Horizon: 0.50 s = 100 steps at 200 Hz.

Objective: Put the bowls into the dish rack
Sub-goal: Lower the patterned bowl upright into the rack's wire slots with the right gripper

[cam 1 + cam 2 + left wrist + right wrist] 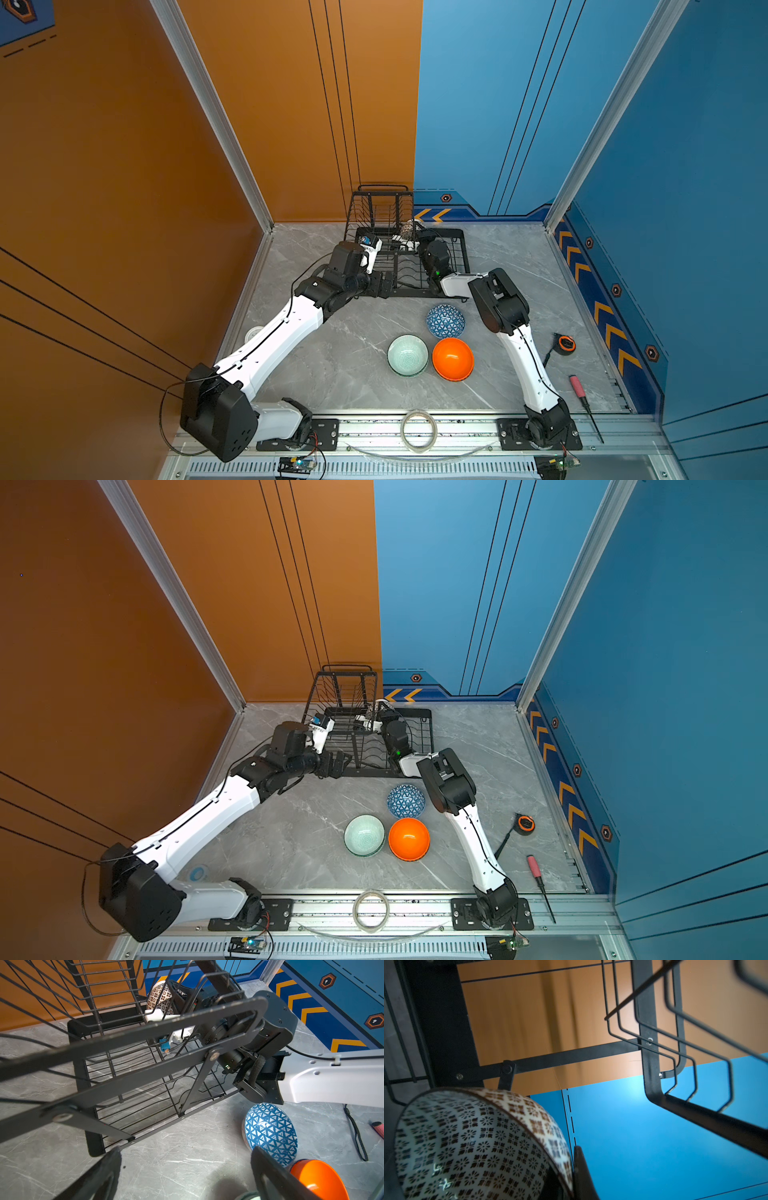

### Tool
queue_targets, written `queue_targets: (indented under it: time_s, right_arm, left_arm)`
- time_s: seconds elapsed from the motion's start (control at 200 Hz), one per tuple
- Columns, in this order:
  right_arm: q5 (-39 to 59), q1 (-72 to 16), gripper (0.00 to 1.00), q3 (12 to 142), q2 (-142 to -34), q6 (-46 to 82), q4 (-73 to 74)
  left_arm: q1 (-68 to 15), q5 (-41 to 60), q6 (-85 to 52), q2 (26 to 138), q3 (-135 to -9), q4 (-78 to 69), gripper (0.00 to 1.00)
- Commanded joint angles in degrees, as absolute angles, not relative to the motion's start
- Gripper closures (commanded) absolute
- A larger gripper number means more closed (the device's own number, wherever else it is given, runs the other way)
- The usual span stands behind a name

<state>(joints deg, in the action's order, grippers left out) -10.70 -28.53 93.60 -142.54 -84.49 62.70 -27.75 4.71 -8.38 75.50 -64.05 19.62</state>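
The dish rack [461, 249] stands at the far edge of the tabletop, near its middle, the raised upper basket [380, 208] on its left part. The right gripper [417, 232] reaches over the lower tray and is clamped tight on the rim of the white lattice bowl [477, 1142], which is tipped on edge at the tray's far side, just beside the upper basket; whether it rests on the wires I cannot tell. The left gripper [187, 1167] hangs with its jaws spread wide and nothing between them, near the rack's front left corner. Three bowls lie together on the bare tabletop between the arms, toward the front edge: the blue triangle bowl [445, 321] nearest the rack, the pale mint bowl [407, 355] and the orange bowl [453, 358] side by side in front of it. A pale tape ring [418, 430] lies on the front rail, and a red-handled screwdriver [577, 386] near the front right corner
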Motion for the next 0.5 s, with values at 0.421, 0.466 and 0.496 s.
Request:
queue_targets:
  time_s: [0.421,0.466,0.496]
  right_arm:
    - [-8.57,-29.44,1.0,95.77,-143.96,-84.35,65.76]
    - [-8.57,-29.53,1.0,95.23,-143.88,-84.29,65.72]
    - [-8.55,-29.53,1.0,94.89,-143.79,-84.33,65.68]
  left_arm:
    - [-27.59,4.26,-7.91,74.36,-63.35,20.83,0.02]
    - [-27.6,4.24,-7.92,74.3,-63.21,20.83,0.02]
    - [-27.56,4.23,-7.91,74.24,-63.18,20.83,0.02]
